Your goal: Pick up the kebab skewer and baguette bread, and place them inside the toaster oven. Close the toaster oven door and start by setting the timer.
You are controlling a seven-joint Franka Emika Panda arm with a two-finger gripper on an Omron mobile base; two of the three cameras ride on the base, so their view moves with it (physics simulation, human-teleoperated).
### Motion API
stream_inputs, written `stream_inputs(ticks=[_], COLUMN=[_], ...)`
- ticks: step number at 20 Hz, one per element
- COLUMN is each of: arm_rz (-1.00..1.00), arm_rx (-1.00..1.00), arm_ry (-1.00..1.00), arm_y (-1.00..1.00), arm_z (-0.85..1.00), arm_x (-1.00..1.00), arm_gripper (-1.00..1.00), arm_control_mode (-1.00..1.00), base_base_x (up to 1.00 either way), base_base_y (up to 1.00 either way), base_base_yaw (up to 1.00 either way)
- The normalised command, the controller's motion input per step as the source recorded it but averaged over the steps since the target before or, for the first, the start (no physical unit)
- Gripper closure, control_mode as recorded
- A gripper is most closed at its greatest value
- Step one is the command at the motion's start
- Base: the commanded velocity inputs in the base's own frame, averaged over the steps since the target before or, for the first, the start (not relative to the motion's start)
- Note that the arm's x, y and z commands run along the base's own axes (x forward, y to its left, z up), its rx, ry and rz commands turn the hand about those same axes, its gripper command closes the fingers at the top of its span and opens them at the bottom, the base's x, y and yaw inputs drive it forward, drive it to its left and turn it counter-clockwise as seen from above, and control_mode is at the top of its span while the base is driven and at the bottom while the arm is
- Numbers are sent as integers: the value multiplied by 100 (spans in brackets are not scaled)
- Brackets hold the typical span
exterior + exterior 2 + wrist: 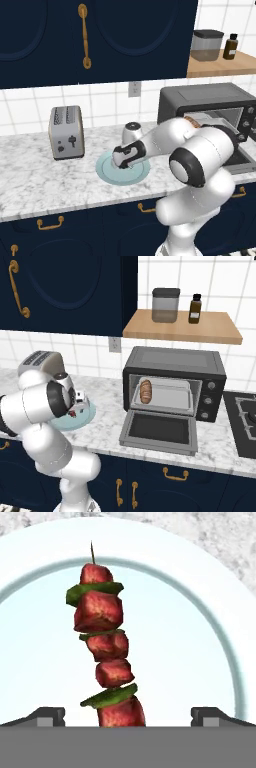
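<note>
Arm bent low, claw spread wide — pointing down

I read this as a home kitchen, rendered. White-and-grey marble counter over navy cabinets with brass pulls; white square wall tiles. Silver two-slot toaster, large dark grey toaster oven, black gas hob. Wooden shelf carrying a grey-lidded canister and a brown bottle.

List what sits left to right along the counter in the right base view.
silver toaster → pale blue plate → toaster oven, door open, baguette bread inside → stovetop
</note>
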Motion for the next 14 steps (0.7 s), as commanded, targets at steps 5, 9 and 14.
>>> stream_inputs(ticks=[5,9,14], arm_rz=[0,0,13], arm_rx=[0,0,0], arm_ry=[0,0,-2], arm_y=[3,4,-10], arm_z=[-29,-21,-7], arm_x=[2,0,-1], arm_gripper=[-100,100,100], arm_control_mode=[-100,-100,-100], base_base_x=[0,0,0], base_base_y=[0,0,0], base_base_yaw=[0,0,0])
